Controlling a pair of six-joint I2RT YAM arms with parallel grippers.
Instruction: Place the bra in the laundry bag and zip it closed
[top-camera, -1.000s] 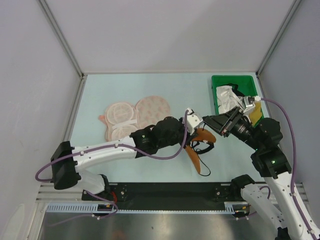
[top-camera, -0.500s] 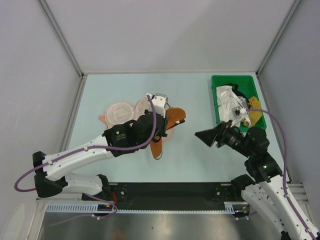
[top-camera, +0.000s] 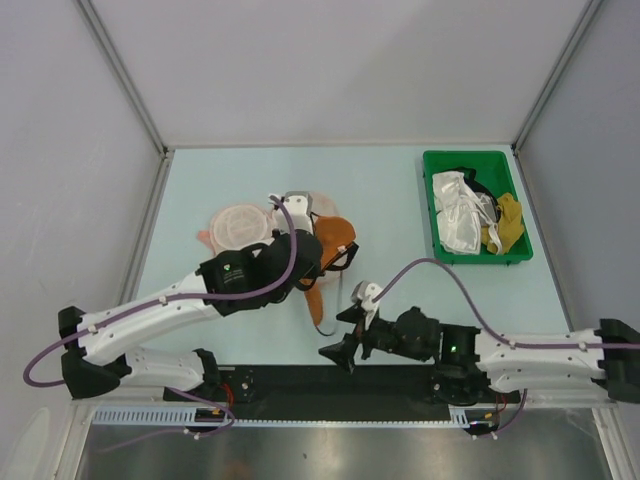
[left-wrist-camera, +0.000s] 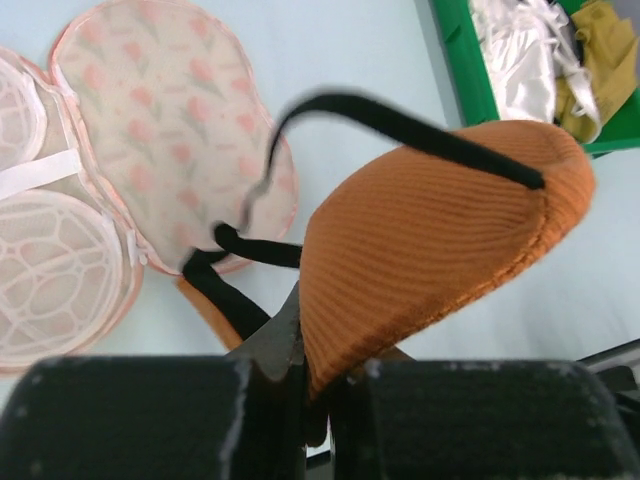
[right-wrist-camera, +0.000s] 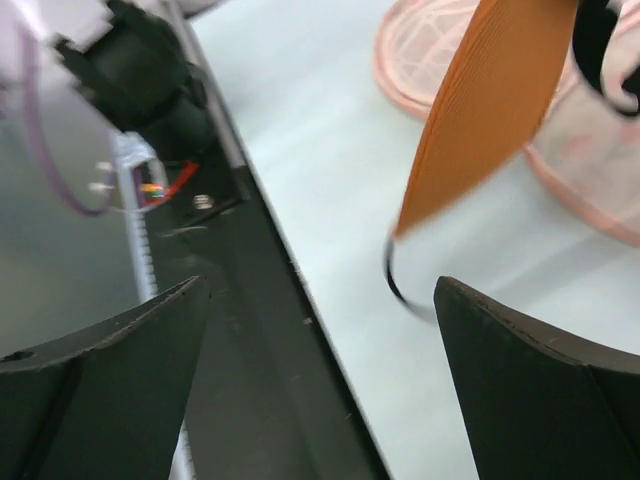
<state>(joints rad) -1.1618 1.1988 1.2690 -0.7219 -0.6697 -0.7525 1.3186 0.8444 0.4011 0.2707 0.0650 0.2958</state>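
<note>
Overhead view: the left arm reaches from the near left corner to the middle of the pale table (top-camera: 400, 200). The left claw (top-camera: 322, 252) is pinched on the orange bra (top-camera: 338, 238). One cup is bunched at the claw and a strip of fabric hangs from it toward the near edge. The laundry bag (top-camera: 238, 226) lies open on the table just beyond and left of this claw, partly hidden under the arm. A green bin (top-camera: 427, 200) holding white and yellow cloth sits well off to the claw's right. The right arm lies low along the near edge. The right claw (top-camera: 336, 335) points left with its fingers spread wide and empty, near the bra's hanging end.

Left wrist view: the left claw (left-wrist-camera: 305, 375) fills the bottom edge, its jaws narrow with the ribbed orange cup of the bra (left-wrist-camera: 430, 230) clamped between them. Black straps loop above and left of the cup. The laundry bag (left-wrist-camera: 170, 140) lies ahead and left of the claw, its printed half beside its white mesh half. The green bin (left-wrist-camera: 455, 40) is ahead and right.

Right wrist view: the right claw (right-wrist-camera: 320, 290) shows two dark fingers wide apart, holding nothing. The bra (right-wrist-camera: 490, 110) hangs as an orange strip ahead and to the right, with a black strap curling at its lower end. Beyond it lies the pink mesh of the laundry bag (right-wrist-camera: 430, 50). A black rail (right-wrist-camera: 270, 330) runs beneath the claw.
</note>
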